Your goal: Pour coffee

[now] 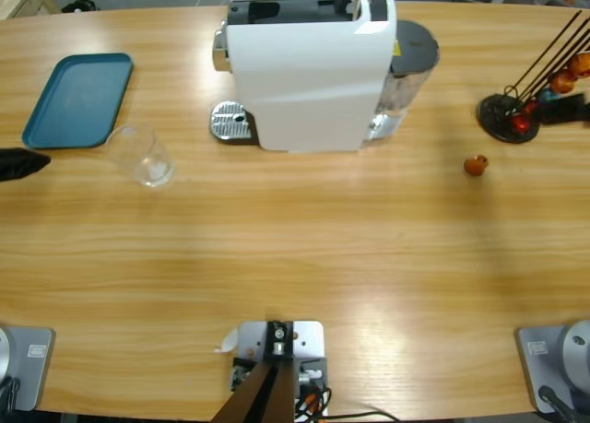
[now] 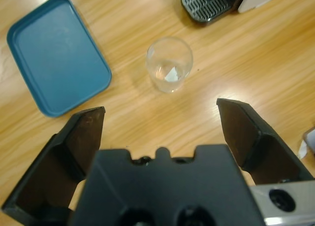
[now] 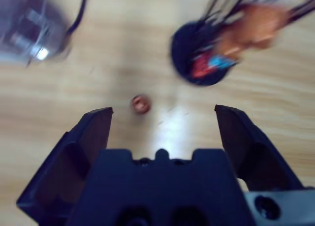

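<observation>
**Both grippers wide open, glass untouched**

Nearest to me, my left gripper (image 2: 160, 113) hangs above bare table with its jaws spread wide, holding nothing and touching nothing. Just beyond the jaws stands the clear glass tumbler (image 2: 169, 64), upright, with the blue tray (image 2: 54, 53) beside it on the left. I can't make out any coffee in the glass; it looks close to empty. Farther off sits the drip grille (image 2: 206, 0) of the white coffee machine (image 1: 309, 68).

The risk I see: the glass is light and slick, so a jaw coming in off-centre could nudge or tip it before I close.

My right gripper (image 3: 162, 115) is just as wide, empty, above a loose orange capsule (image 3: 141, 104). Beyond it stands the black capsule holder (image 3: 199, 53), well stocked; a careless sweep could send that capsule rolling.
</observation>
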